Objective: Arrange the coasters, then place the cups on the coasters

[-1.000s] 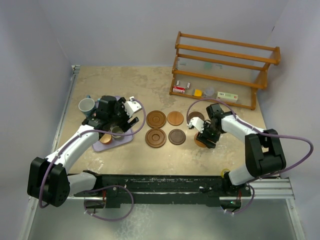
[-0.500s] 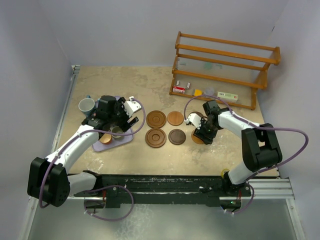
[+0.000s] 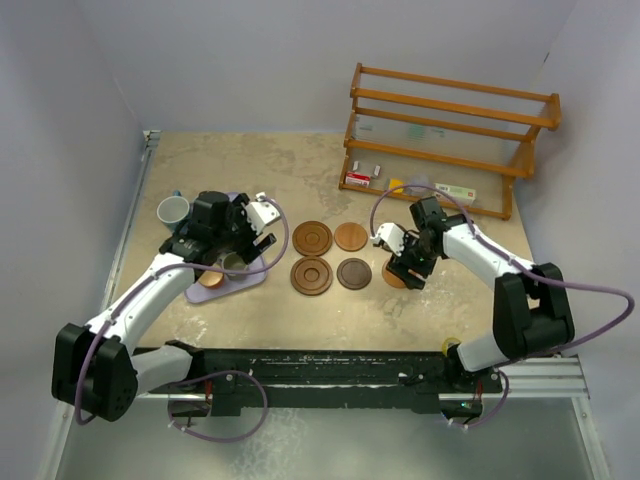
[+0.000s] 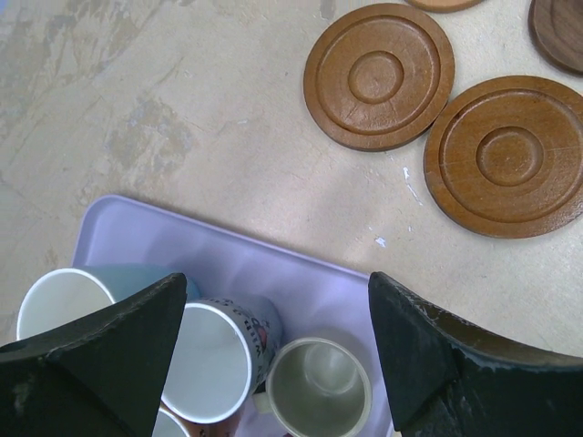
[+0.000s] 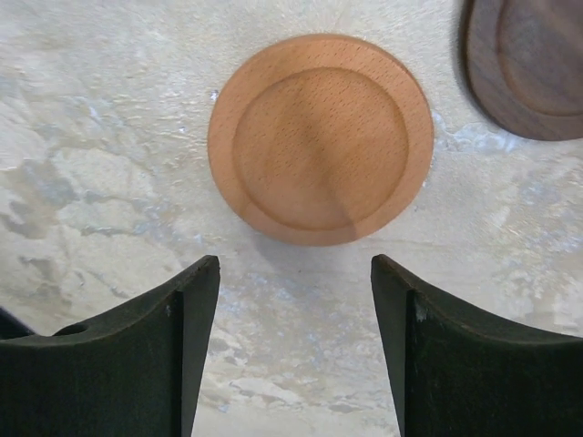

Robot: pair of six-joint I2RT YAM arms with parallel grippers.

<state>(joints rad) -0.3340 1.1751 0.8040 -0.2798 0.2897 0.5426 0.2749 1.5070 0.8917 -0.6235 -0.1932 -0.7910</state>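
Since they are round, the coasters have no long axis. All that show lie flat on the table (image 3: 250, 160), recessed faces up. Four sit in a two-by-two block at mid-table, the two grooved coasters (image 4: 379, 76) on its left side. A pale coaster (image 5: 321, 138) lies just right of the block, in front of the right gripper (image 5: 293, 269), whose jaws stand apart over bare table and hold nothing. The cups stand upright, mouths up. A white cup (image 4: 214, 360) and a grey-green cup (image 4: 319, 387) are on the lavender tray (image 4: 182, 246), beneath the left gripper (image 4: 273, 291), which is also spread wide and empty.

A dark coaster (image 5: 528, 64) is cut off at the frame edge, and in the top view the right wrist half covers it. The left arm hides most of the tray, and only some cup handles can be made out.

Against a second ago, the right gripper has shifted slightly left and away from the bases. The left arm has barely moved.
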